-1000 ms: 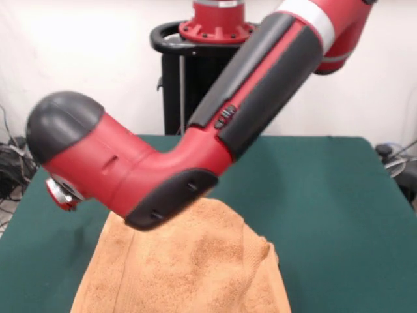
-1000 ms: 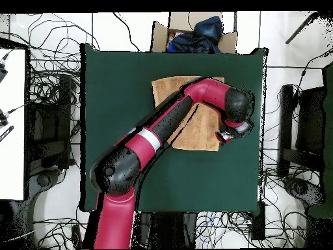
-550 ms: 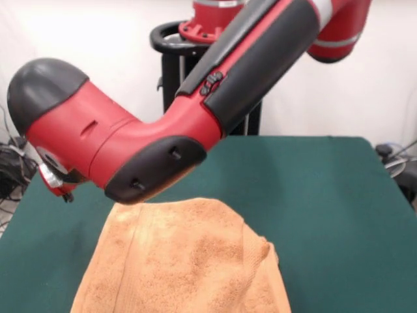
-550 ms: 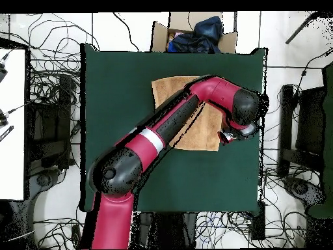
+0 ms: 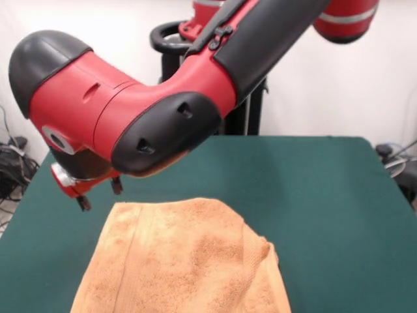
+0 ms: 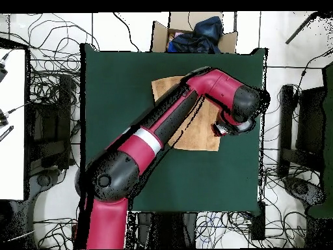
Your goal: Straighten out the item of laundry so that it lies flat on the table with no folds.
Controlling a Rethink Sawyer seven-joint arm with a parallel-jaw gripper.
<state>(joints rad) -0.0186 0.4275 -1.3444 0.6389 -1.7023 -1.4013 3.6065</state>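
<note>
My gripper (image 5: 99, 194) has risen at the left of the front view, jaws apart and empty, just beside the towel (image 5: 186, 261) corner. The towel stays folded on the table (image 5: 326, 195), low in the frame.

Red and black arm (image 5: 195, 85) bent at the wrist, gripper (image 5: 100, 194) pointing down at the left, two short dark fingertips (image 5: 116, 186) apart

Place: a robotics lab.
Robot: a red and black arm (image 6: 156, 130) reaching over a green-topped table (image 6: 117, 97).
Floor: loose cables (image 6: 49, 84) tangled along the frame's left and right sides, overhead view.
Upper centre: an open cardboard box (image 6: 194, 36) holding dark cloth.
Backdrop: plain white wall (image 5: 339, 91), front view.
</note>
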